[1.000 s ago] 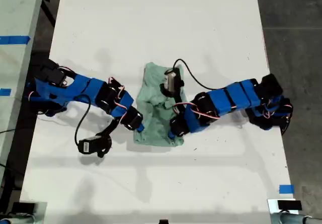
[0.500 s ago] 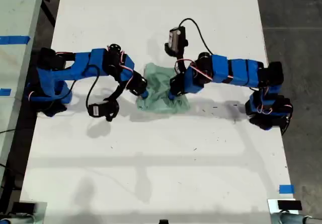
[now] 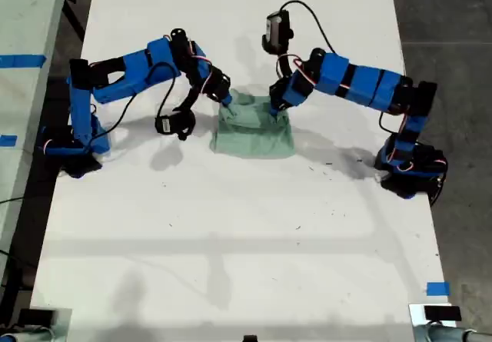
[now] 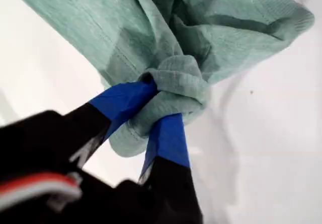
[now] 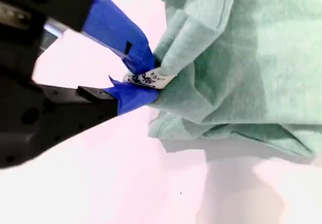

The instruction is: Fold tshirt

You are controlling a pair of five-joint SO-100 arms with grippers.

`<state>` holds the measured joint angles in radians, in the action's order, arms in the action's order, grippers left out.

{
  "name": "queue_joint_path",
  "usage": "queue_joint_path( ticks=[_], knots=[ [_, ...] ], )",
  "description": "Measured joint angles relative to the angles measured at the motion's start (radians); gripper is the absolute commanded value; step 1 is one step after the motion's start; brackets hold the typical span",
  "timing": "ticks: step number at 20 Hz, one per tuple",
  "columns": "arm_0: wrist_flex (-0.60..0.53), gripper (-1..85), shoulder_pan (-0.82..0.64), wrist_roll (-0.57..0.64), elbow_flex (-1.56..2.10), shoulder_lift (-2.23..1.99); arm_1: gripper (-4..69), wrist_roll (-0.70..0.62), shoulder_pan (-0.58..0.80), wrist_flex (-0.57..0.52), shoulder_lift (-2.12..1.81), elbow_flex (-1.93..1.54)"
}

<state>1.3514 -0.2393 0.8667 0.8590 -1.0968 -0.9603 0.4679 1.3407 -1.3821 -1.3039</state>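
Note:
The pale mint-green tshirt (image 3: 254, 134) lies folded into a small rectangle on the white table (image 3: 246, 242), near the middle of the exterior view. Two blue arms reach in from the exterior view's left and right. Their grippers (image 3: 227, 111) (image 3: 274, 111) meet the cloth at its two far corners. In the first wrist view my first gripper (image 4: 161, 103) is shut on a bunched fold of the tshirt (image 4: 201, 22). My second gripper (image 5: 147, 79) is shut on a tshirt (image 5: 241, 58) edge with a small white label. The wrist views do not show which arm is which.
The arm bases stand at the exterior view's left edge (image 3: 73, 146) and right edge (image 3: 407, 169). Blue tape marks sit at the exterior view's left (image 3: 23, 60) and lower right (image 3: 437, 288). Dark floor borders the table on the exterior view's right.
Both grippers have carried the shirt's near edge up the exterior view and over the rest. The cloth went from a long crumpled strip to a short folded rectangle.

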Motion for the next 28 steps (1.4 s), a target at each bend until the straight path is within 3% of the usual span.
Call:
queue_joint_path(
  ticks=[1,2,3,5,6,10,14,18,20,24,28],
  knots=[
    [-0.032,0.0,-0.02,0.011,0.0,0.052,-1.8,-0.017,0.021,-0.04,-0.003,-0.037],
    [-0.057,0.5,-0.041,0.018,0.0,0.104,3.1,-0.032,0.043,-0.091,-0.003,-0.084],
    [-0.08,1.3,-0.067,0.02,0.0,0.16,17.5,-0.041,0.063,-0.149,-0.003,-0.133],
    [-0.1,20.8,-0.132,0.014,-0.003,0.276,35.6,-0.043,0.115,-0.247,-0.003,-0.222],
    [-0.098,23.6,-0.161,0.02,-0.003,0.301,36.2,-0.043,0.146,-0.261,0.006,-0.238],
    [-0.021,26.4,-0.227,0.021,-0.002,0.258,36.5,-0.031,0.238,-0.242,-0.011,-0.29],
    [0.098,24.6,-0.221,0.021,0.002,-0.012,34.7,-0.003,0.239,-0.095,-0.27,-0.298],
    [0.16,19.3,-0.175,0.015,0.14,-0.316,23.6,0.103,0.233,0.017,-0.623,-0.465],
    [0.112,14.5,-0.118,-0.012,0.337,-0.489,17.7,0.19,0.183,0.029,-0.834,-0.62],
    [-0.117,0.1,0.005,-0.184,0.917,-0.939,12.0,0.439,-0.003,0.035,-1.181,-0.904],
    [-0.293,0.1,0.101,-0.436,1.539,-1.45,9.0,0.695,-0.155,0.014,-1.439,-1.18]
  ],
)
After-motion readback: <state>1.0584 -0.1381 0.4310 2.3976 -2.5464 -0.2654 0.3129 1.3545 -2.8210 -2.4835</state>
